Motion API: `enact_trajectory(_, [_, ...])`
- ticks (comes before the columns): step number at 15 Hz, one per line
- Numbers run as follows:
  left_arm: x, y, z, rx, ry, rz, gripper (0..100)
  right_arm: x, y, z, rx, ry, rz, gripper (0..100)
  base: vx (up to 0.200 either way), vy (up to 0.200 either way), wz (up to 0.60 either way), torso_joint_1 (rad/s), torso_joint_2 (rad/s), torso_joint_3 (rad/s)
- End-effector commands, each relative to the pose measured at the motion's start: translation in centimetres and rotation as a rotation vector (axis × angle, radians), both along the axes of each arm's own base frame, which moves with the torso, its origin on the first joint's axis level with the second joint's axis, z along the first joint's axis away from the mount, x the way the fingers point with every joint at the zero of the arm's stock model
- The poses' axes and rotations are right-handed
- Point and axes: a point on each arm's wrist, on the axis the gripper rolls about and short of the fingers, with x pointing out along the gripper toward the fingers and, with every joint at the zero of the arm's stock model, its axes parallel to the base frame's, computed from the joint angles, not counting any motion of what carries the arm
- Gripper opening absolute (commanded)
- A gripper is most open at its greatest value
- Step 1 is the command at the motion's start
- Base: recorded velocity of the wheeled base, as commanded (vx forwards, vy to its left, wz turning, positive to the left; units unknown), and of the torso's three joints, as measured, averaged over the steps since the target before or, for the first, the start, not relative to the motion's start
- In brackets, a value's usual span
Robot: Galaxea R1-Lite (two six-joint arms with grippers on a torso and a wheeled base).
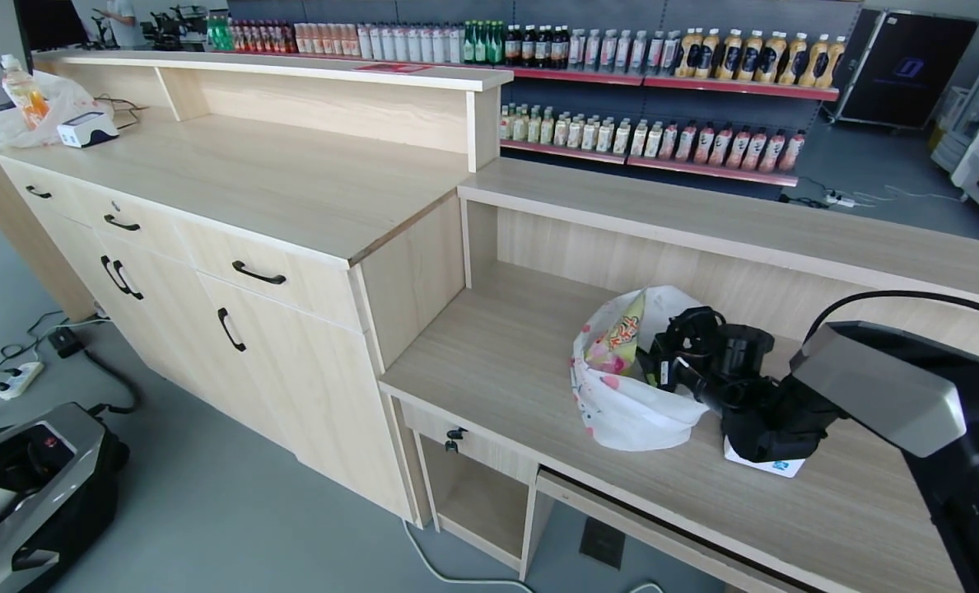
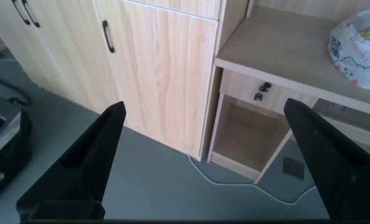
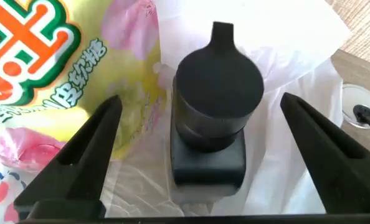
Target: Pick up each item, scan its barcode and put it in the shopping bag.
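Over the desk [image 1: 505, 362], spread right gripper [image 3: 200, 99] hovers above shopping bag [image 1: 629, 412] holding snack packet [image 1: 621, 333].

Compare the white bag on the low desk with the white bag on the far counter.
The near bag holds a yellow snack packet; the far bag has an orange drink bottle. The right gripper hangs over the near bag; no gripper is near the far bag. Both are thin white plastic.

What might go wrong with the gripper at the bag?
The right gripper hangs open around the upright black item in the shopping bag. When it lifts away, a finger might snag the thin plastic and drag the bag along. A nudge might also tip the black item onto the snack packet.
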Motion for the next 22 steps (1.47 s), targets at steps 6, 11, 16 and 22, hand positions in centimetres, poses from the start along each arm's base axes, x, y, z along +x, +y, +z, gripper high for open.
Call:
enact_trajectory(6, [0.0,0.0,0.0,0.0,0.001,0.0,100,-2.1,-2.4,6.8,-0.038,-0.025,-0.025,100,0.0,0.0,0.0,0.0,0.0,0.0])
enact_trajectory(11, [0.0,0.0,0.0,0.0,0.001,0.0,100,-7.9,-4.5,17.5,-0.072,-0.132,-0.065,100,0.0,0.0,0.0,0.0,0.0,0.0])
enact_trajectory(16, [0.0,0.0,0.0,0.0,0.001,0.0,100,-17.2,-7.3,23.7,-0.188,-0.187,-0.096,100,0.0,0.0,-0.24,0.001,0.0,0.001])
enact_trajectory(22, [0.0,0.0,0.0,0.0,0.001,0.0,100,-27.8,-8.7,23.0,-0.174,-0.04,-0.22,100,0.0,0.0,-0.6,0.003,0.0,0.002])
